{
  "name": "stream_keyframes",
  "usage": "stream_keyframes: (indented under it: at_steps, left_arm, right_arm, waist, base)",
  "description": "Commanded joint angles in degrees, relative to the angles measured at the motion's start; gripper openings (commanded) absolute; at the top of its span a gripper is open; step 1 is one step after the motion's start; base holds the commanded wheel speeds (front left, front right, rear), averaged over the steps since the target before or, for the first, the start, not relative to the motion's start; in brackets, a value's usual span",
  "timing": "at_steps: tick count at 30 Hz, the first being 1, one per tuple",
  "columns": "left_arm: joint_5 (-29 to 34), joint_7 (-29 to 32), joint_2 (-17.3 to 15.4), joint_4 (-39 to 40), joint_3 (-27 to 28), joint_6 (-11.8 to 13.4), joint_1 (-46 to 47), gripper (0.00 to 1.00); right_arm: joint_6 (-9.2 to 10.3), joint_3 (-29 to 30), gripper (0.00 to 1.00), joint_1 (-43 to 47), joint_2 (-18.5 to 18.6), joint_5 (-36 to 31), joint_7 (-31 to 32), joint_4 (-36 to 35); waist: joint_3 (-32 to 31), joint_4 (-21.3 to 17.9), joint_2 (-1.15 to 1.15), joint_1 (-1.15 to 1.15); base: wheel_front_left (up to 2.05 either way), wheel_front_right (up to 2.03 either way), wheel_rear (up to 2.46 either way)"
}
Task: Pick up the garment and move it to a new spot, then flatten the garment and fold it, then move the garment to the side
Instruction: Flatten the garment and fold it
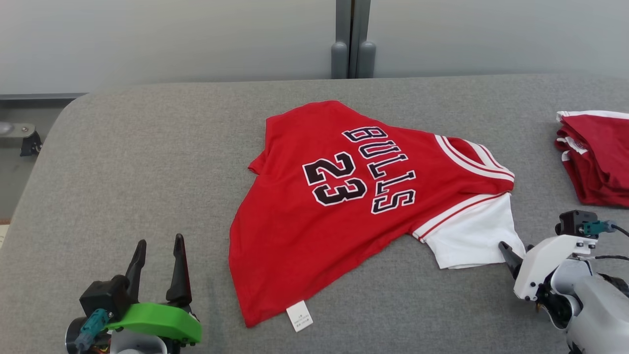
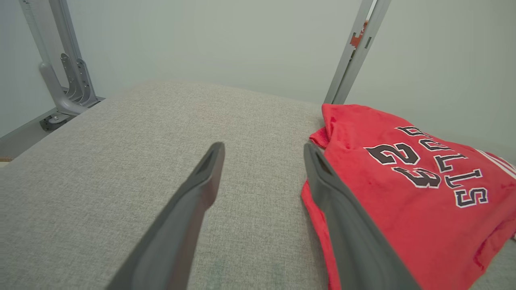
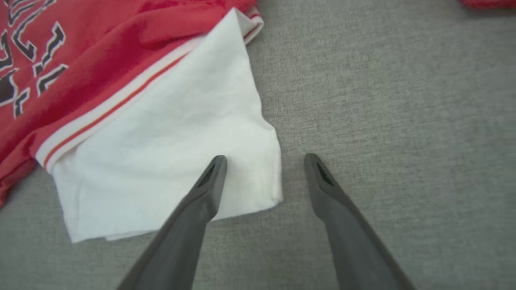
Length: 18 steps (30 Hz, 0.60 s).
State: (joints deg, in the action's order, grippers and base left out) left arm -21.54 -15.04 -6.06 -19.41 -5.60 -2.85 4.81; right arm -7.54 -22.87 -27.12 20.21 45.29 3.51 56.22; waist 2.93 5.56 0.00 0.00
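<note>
**Jersey 23, unfolded**

Left gripper [image 1: 160, 239] stood spread and empty, apparently idle. Garment [image 1: 319, 206] lay just beside it, central on the grey pad [image 1: 147, 157], rumpled. Right gripper [image 3: 265, 158], spread, gripped nothing, poised at the white sleeve [image 1: 471, 236] corner, probably to smooth it.

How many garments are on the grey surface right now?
2. A red Bulls 23 jersey lies spread at the middle; folded dark red clothing sits at the right edge, cut off by the frame, so it may hold more than one.
</note>
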Motion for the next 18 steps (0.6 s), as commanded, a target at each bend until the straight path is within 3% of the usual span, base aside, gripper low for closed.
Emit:
stream_keyframes:
  at_steps: [1, 2, 3, 4, 11, 18]
  left_arm:
    - [0.11, -0.18, -0.32, -0.15, 0.08, -0.18, 0.67, 1.00]
    - [0.02, -0.18, -0.34, -0.19, 0.15, -0.18, 0.54, 1.00]
    - [-0.05, -0.18, -0.33, -0.25, 0.22, -0.17, 0.41, 1.00]
    - [-0.14, -0.18, -0.31, -0.30, 0.31, -0.11, 0.28, 1.00]
    - [-0.26, -0.18, 0.09, -0.60, 0.34, 0.12, -0.24, 1.00]
    - [-0.36, -0.18, -0.02, -0.46, 0.82, 0.34, -1.66, 1.00]
  right_arm:
    - [0.10, 0.22, 0.67, 0.01, -0.45, -0.24, 1.39, 1.30]
    - [0.10, 0.32, 0.45, -0.05, -0.98, -0.48, 2.21, 2.07]
    - [0.10, 0.36, 0.39, -0.14, -1.14, -0.64, 2.51, 2.33]
    - [0.08, 0.52, 0.00, -0.26, -1.30, -0.72, 2.55, 2.33]
    - [0.07, 1.23, 0.00, -0.28, -1.10, -0.68, 1.94, -0.97]
    - [0.07, 2.52, 0.00, 4.62, 1.64, 1.72, 7.29, -9.26]
  waist:
    - [0.08, 0.22, 0.00, 0.00]
    - [0.12, 0.33, 0.00, 0.00]
    - [0.14, 0.41, 0.00, 0.00]
    - [0.17, 0.46, 0.00, 0.00]
    - [-0.14, -0.03, 0.00, 0.00]
    - [-1.19, -1.69, 0.00, 0.00]
  base:
    - [0.00, 0.00, 0.00]
    - [0.00, 0.00, 0.00]
    - [0.00, 0.00, 0.00]
    - [0.00, 0.00, 0.00]
    - [0.00, 0.00, 0.00]
    - [0.00, 0.00, 0.00]
